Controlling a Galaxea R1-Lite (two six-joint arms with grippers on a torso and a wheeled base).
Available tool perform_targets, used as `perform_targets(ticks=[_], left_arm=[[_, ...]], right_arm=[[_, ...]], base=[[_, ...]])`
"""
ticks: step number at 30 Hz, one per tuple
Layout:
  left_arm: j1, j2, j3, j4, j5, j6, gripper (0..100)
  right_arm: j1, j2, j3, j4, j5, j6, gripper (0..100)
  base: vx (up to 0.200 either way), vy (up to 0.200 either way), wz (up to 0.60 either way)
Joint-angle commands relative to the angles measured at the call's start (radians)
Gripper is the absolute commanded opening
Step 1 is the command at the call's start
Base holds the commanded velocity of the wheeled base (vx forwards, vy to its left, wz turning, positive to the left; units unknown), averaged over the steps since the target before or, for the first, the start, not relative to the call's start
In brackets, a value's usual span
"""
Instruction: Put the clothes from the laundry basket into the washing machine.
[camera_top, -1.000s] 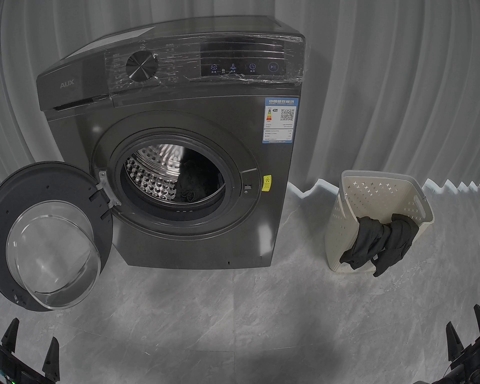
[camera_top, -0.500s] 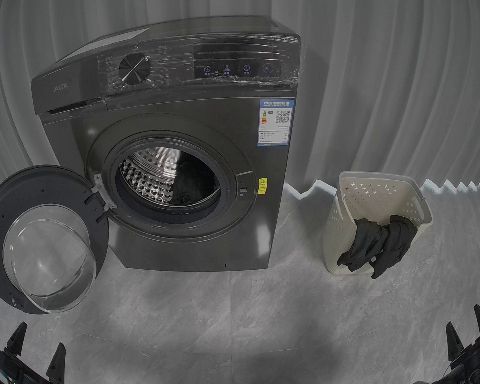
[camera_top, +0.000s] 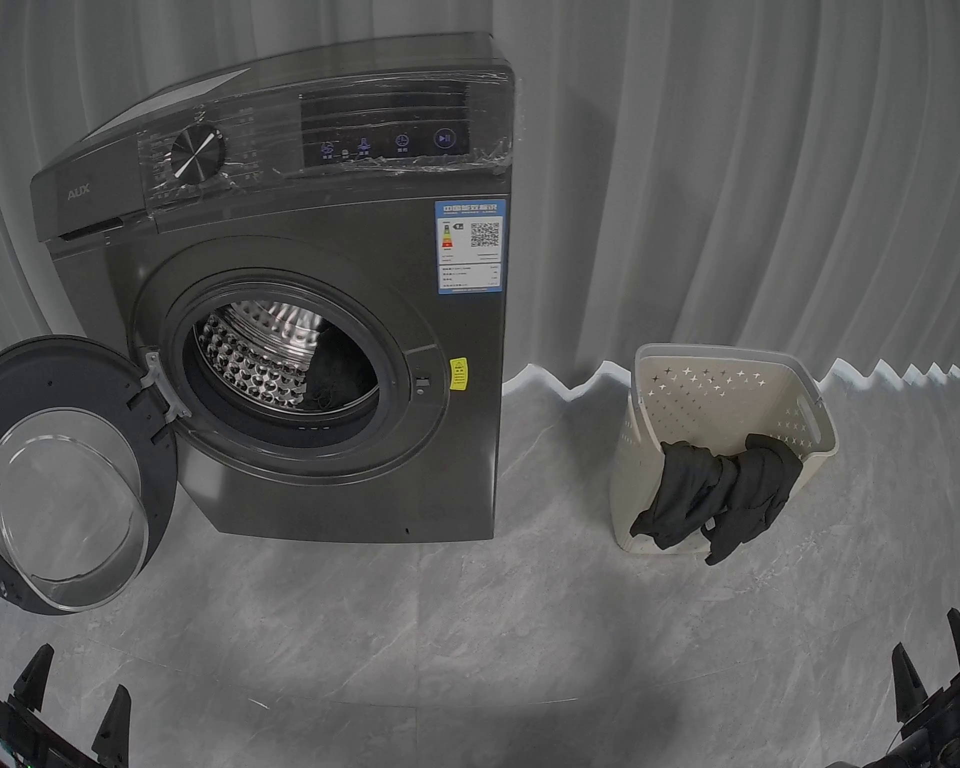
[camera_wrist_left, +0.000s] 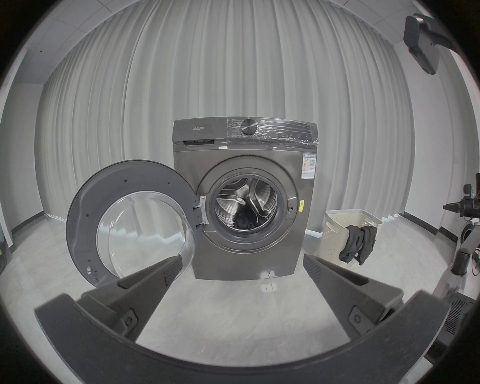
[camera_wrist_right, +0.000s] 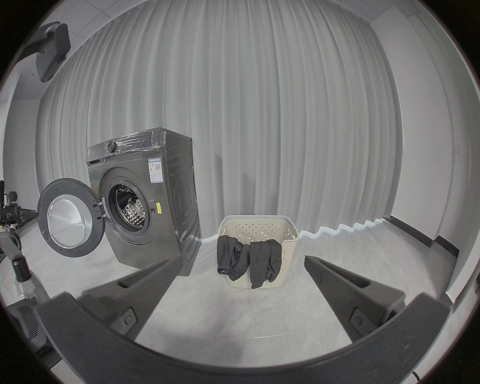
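- Hovering low, left gripper (camera_top: 78, 672) and right gripper (camera_top: 926, 635): jaws wide, empty.
- Dark clothes (camera_top: 715, 490) drape over the laundry basket (camera_top: 735, 350) rim, beside the washing machine (camera_top: 300, 230).
- Risk: a one-sleeve grab could drag the basket over or drop cloth on the floor (camera_top: 500, 620).

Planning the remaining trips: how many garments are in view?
3. Two garments hang side by side over the front rim of the basket; a third garment lies in the drum. More may be hidden inside the basket.

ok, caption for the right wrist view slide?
Right gripper, jaws open, faces a cream laundry basket draped with dark clothes, beside the washing machine with its door open.
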Motion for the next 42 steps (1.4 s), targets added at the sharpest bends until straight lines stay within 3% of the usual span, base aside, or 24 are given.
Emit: perform_targets(ticks=[1, 34, 42], left_arm=[[0.0, -0.015, 0.018, 0.0, 0.0, 0.001, 100], [0.0, -0.015, 0.018, 0.0, 0.009, 0.003, 100], [0.0, -0.015, 0.018, 0.0, 0.009, 0.001, 100]], right_arm=[[0.0, -0.015, 0.018, 0.0, 0.0, 0.001, 100], [-0.004, -0.015, 0.018, 0.001, 0.0, -0.002, 100], [-0.001, -0.015, 0.018, 0.001, 0.0, 0.0, 100]], base=[[0.0, -0.2, 0.0], [0.0, -0.2, 0.0], [0.0, 0.0, 0.0]])
